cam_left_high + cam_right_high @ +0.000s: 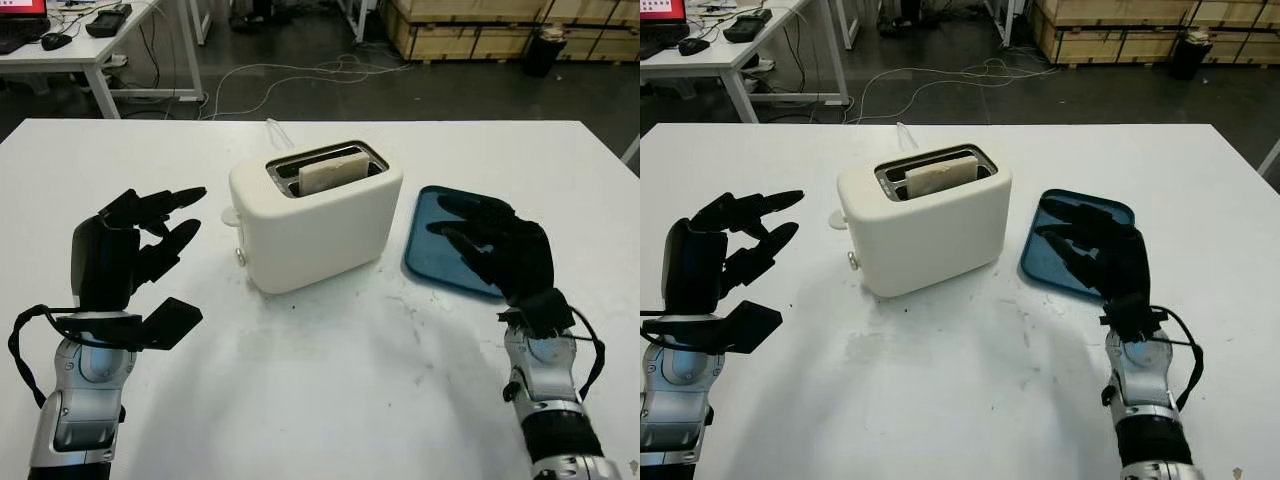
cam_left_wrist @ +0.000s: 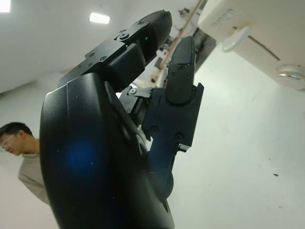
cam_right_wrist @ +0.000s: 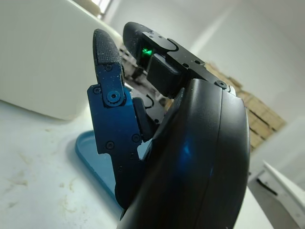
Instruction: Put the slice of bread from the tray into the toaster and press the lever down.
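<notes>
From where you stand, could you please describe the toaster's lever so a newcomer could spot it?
On the white table stands a cream toaster holding bread. On its end facing the left hand is the lever, a small cream tab above a metal knob.

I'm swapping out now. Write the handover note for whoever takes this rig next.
Left robot hand: open, above the table beside the toaster's lever end, holding nothing.
Right robot hand: open, over the near edge of the tray, holding nothing.
Bread: standing in a toaster slot, its top edge showing above the slot.
Tray: beside the toaster on the right robot hand's side.
Done: bread is in the toaster.
Left: press the lever down, probably with the left robot hand, which is nearest.
</notes>
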Available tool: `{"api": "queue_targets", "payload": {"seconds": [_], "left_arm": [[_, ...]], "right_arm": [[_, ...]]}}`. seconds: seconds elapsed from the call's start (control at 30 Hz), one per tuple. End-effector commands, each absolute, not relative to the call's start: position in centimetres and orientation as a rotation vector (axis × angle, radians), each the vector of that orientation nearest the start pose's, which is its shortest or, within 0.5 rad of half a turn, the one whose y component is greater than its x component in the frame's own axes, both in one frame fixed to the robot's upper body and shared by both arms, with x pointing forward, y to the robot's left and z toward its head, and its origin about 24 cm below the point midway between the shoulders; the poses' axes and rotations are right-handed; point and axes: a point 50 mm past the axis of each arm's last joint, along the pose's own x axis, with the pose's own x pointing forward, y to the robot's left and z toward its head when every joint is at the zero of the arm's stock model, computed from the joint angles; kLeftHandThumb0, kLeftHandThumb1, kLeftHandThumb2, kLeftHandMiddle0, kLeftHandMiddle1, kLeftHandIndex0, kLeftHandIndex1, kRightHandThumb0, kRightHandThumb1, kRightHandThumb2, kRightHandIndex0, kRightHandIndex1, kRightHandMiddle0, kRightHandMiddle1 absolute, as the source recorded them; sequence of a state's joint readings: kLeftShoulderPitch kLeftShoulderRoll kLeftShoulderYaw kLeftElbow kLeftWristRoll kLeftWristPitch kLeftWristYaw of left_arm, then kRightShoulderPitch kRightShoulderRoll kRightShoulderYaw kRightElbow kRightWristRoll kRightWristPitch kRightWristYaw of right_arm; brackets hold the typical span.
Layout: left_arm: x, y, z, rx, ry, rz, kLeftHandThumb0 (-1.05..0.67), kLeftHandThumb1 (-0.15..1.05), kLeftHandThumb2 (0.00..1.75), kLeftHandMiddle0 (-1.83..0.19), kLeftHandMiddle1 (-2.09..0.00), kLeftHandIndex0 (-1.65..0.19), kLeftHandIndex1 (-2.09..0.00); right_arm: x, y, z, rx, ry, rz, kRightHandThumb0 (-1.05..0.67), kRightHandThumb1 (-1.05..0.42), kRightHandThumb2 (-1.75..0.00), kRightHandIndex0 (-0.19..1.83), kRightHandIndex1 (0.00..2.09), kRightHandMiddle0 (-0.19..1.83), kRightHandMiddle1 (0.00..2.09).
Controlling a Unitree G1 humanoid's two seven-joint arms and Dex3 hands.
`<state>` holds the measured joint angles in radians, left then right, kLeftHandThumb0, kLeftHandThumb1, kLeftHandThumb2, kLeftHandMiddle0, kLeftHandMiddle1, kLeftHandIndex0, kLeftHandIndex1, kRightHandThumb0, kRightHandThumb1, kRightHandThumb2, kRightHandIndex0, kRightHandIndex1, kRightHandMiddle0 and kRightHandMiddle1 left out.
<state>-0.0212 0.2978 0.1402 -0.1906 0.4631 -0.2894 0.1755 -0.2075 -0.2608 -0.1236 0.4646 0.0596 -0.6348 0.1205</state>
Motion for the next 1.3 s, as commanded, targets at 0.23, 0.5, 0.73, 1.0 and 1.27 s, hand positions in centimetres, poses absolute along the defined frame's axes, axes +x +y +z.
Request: {"api": "queue_targets", "payload": {"seconds": [0.23,0.5,0.73,1.0,1.27], "left_arm": [[24.8,21.6,14.5,0.847,-0.653,0.153,-0.24,0.92,0.07,-0.66,-1.75,-1.02,-0.02],[25.5,22.0,15.7,1.115,-0.687,0.053,-0.27,0.90,0.01,-0.69,-1.75,-1.07,-0.04],[26.3,21.8,16.2,1.225,-0.683,0.001,-0.25,0.90,0.00,-0.71,-1.75,-1.11,-0.05],[27.3,21.4,16.1,1.271,-0.681,-0.014,-0.25,0.87,0.00,-0.77,-1.75,-1.18,-0.07],[28.5,21.5,15.2,1.274,-0.626,-0.054,-0.27,0.92,0.19,-0.77,-1.75,-1.12,-0.06]], "right_arm": [[27.6,-21.0,5.3,-0.248,-0.350,0.042,-0.47,-0.92,-0.09,1.07,0.37,1.04,0.01],[27.7,-21.1,5.6,-0.231,-0.364,0.044,-0.46,-0.92,-0.07,1.09,0.35,1.06,0.01],[27.7,-20.8,5.5,-0.217,-0.363,0.050,-0.45,-0.92,-0.07,1.09,0.34,1.05,0.01],[27.6,-20.8,5.5,-0.204,-0.361,0.059,-0.47,-0.92,-0.07,1.09,0.33,1.05,0.00],[27.5,-20.8,5.4,-0.196,-0.356,0.068,-0.48,-0.92,-0.07,1.10,0.32,1.05,0.00]]}}
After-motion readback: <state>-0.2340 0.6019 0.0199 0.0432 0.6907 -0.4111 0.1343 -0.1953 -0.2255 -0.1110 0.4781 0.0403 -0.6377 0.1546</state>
